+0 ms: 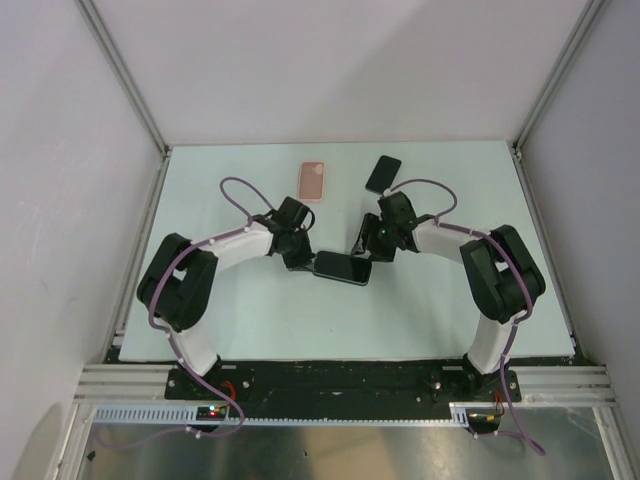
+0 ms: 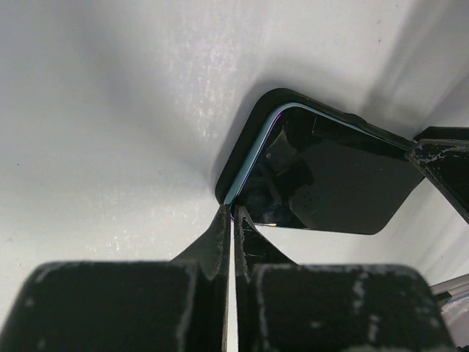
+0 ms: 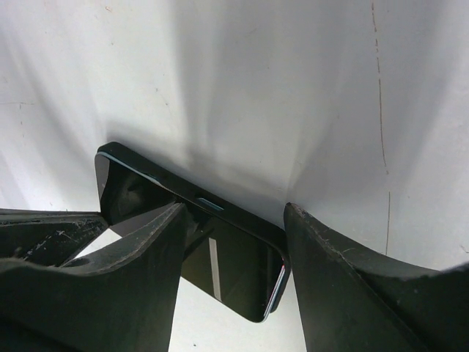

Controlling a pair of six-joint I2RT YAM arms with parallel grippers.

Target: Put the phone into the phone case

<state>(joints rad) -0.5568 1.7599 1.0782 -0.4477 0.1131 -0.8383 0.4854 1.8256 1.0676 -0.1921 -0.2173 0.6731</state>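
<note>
**Top external view:** fixed high above and behind the arm bases, facing down and forward. It stands far off and takes in the whole surface (image 1: 250, 330), both arms complete and the enclosure walls (image 1: 60, 150).

**Left wrist view:** carried at the left hand (image 2: 233, 214), looking out along its own fingers (image 2: 212, 249). It is angled down, very near the surface, and faces a corner of the phone (image 2: 330, 183).

**Right wrist view:** carried at the right hand (image 3: 234, 209), looking down between its two fingers (image 3: 344, 279). It is very near and looks onto the same phone from the opposite end.

**Shared ground:** all three views hold the phone at mid-surface. The two wrist views face each other across it.
</note>
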